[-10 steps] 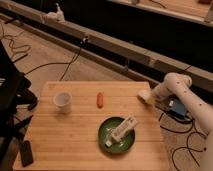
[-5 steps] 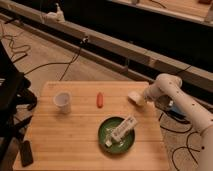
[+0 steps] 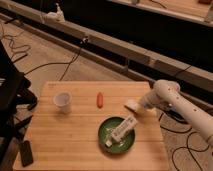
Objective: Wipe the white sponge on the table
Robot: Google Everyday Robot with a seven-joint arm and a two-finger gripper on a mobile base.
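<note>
The white sponge (image 3: 132, 105) lies flat on the light-wood table (image 3: 75, 135), right of centre and just above the green plate. My gripper (image 3: 138, 106) reaches in from the right on the white arm and is shut on the sponge's right end, pressing it against the tabletop. The gripper's tip hides part of the sponge.
A green plate (image 3: 107, 131) holding a longer white rectangular object (image 3: 122, 131) sits right in front of the sponge. A small red-orange object (image 3: 99, 99) lies at the table's middle, a white paper cup (image 3: 62, 101) to the left, a dark flat device (image 3: 26, 152) at the front-left corner. Cables cover the floor.
The arm has slid left across the table, carrying the sponge from near the right edge toward the middle.
</note>
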